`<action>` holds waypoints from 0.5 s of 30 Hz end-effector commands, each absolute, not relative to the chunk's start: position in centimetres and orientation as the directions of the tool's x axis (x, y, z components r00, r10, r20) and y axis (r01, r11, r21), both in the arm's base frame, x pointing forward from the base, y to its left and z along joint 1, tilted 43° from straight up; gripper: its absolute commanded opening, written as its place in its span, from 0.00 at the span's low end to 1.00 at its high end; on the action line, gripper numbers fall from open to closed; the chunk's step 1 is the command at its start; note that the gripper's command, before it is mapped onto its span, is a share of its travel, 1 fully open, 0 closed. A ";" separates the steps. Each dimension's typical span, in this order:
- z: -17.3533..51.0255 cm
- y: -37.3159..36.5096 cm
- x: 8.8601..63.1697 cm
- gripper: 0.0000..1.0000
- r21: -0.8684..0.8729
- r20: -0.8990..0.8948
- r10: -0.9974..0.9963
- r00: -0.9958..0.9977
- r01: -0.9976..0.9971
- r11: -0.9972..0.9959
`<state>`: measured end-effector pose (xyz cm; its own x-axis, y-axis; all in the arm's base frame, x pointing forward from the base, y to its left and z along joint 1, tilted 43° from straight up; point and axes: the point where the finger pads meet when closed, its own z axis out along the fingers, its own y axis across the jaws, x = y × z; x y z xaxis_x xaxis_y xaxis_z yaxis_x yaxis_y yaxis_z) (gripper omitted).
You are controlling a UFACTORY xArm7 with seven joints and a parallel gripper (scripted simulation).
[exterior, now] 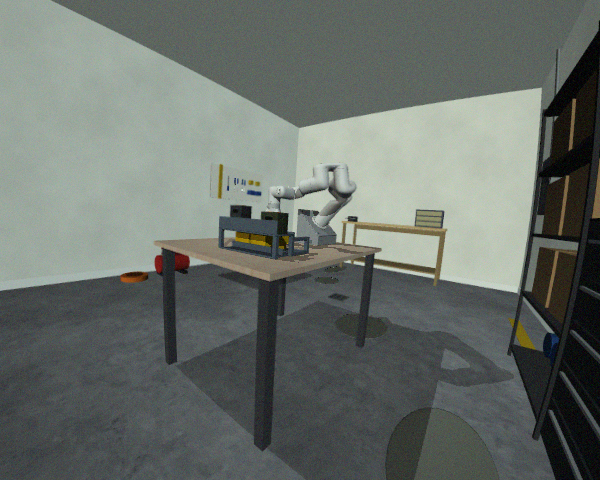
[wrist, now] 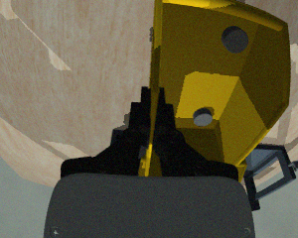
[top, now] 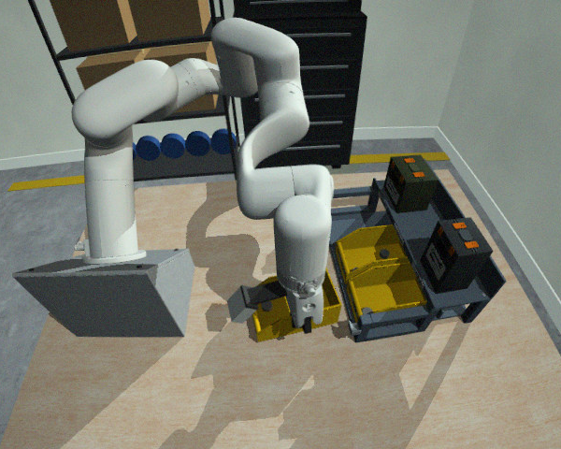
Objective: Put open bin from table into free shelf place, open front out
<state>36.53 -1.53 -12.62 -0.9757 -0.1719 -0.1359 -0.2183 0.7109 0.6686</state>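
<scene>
The yellow bin (top: 271, 329) (wrist: 263, 74) is level at or very near the table top, left of the shelf, its low open front toward the arm's base. A dark round part (wrist: 234, 40) and a grey round part (wrist: 203, 117) lie in it. My gripper (top: 308, 325) (wrist: 151, 100) points down, shut on the bin's side wall, one finger inside and one outside. On the grey shelf (top: 392, 333) (exterior: 248, 223) (wrist: 253, 193) stand two yellow bins, one nearer (top: 382, 290) and one farther (top: 363, 246), fronts toward the arm. The free place (top: 351, 224) is at the row's far end.
A black case (top: 457, 255) and a dark green case (top: 410, 185) stand on the shelf's raised rear board. A grey box on a dark bar shows left of the gripper, over part of the bin. The arm's grey base (top: 121, 304) is at the left.
</scene>
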 end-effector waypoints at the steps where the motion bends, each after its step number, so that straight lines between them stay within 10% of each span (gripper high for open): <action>1: -12.5 -1.7 36.6 0.00 0.666 -0.137 -0.170 -0.976 -0.218 0.713; 15: -11.4 -2.8 36.6 0.00 0.666 -0.138 -0.170 -0.976 -0.218 0.713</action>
<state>36.59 -2.55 -11.59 -0.9758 -0.1707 -0.1368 -0.2181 0.7122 0.6673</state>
